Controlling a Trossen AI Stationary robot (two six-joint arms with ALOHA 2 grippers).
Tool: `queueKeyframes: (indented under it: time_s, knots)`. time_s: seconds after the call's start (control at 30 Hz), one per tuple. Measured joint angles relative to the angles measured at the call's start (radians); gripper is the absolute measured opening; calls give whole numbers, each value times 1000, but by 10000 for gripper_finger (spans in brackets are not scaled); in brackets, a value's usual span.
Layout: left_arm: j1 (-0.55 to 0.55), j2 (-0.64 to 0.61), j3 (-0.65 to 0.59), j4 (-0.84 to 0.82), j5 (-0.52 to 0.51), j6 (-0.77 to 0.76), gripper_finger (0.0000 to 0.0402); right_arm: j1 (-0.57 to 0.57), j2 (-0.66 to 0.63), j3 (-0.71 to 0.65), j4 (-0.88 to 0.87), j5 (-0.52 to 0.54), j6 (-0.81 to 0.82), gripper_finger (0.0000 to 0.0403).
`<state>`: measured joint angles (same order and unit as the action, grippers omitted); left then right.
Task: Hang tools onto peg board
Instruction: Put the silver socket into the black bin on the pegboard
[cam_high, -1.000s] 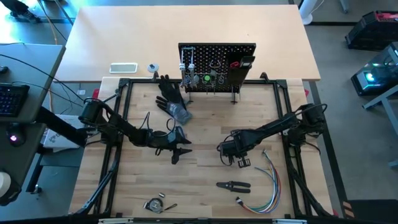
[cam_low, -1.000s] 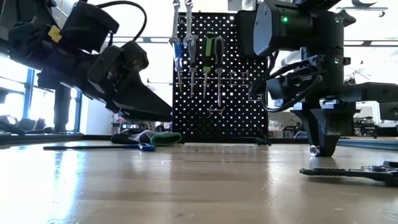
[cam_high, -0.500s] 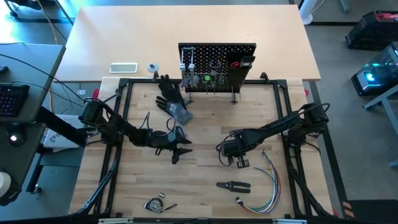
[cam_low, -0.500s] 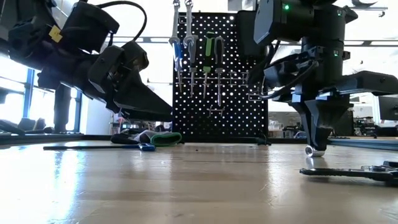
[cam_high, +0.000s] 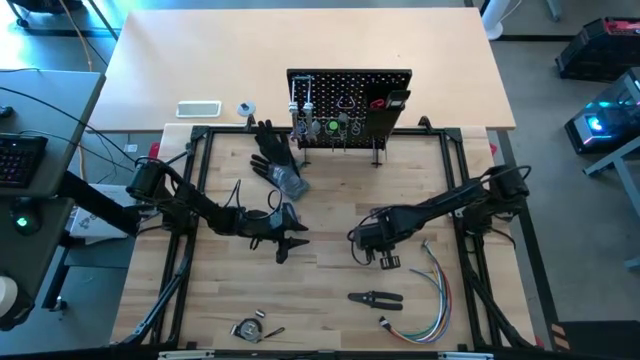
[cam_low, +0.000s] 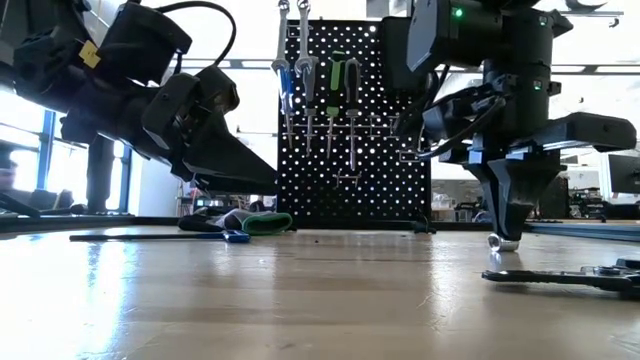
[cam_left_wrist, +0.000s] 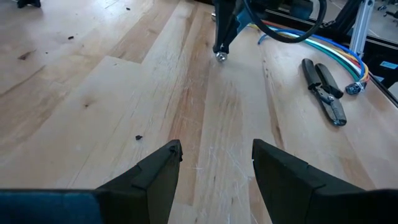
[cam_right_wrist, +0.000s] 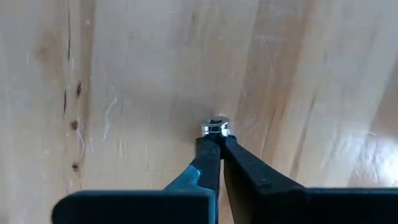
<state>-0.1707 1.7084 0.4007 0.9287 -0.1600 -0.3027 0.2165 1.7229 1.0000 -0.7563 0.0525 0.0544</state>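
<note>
**A pale desk, grey floor and bright windows behind**

A light wooden table with a butcher-block top sits against a larger pale desk. On the desk lies a small white device. The floor around is grey. A keyboard rests on a grey side desk on one side. In the low view, tall windows let in bright daylight.

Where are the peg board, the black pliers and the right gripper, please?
peg board (cam_high: 350, 85), high view, bare upper panel.
black pliers (cam_high: 376, 298), high view, at the pivot.
right gripper (cam_right_wrist: 217, 142), right wrist view, between the fingertips.
</note>
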Motion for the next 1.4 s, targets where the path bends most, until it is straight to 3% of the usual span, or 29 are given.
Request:
queueKeyframes:
  time_s: [0.2, 0.33, 0.53, 0.63, 0.8, 0.9, 1.17, 1.4]
  knots:
    - [0, 0, 0, 3, 0, 15, 193, 0, -61, 0, -17, 81, 62, 47]
    - [0, 0, 0, 5, 0, 21, 193, 2, -120, 1, -19, 113, 198, 86]
    - [0, 0, 0, 5, 0, 36, 193, 117, -134, -28, 75, 244, 657, 123]
    - [0, 0, 0, 4, 0, 66, 193, 230, -133, -100, 169, 370, 883, 133]
    - [0, 0, 0, 3, 18, 107, 193, 401, -133, -182, 182, 538, 1298, 144]
    - [0, 0, 0, 4, 19, 138, 193, 468, -111, -212, 212, 649, 1464, 161]
    - [14, 0, 0, 11, 20, 149, 193, 461, 44, -275, 406, 689, 1533, 212]
    - [14, 0, 0, 12, 20, 132, 193, 454, 105, -261, 389, 756, 1620, 222]
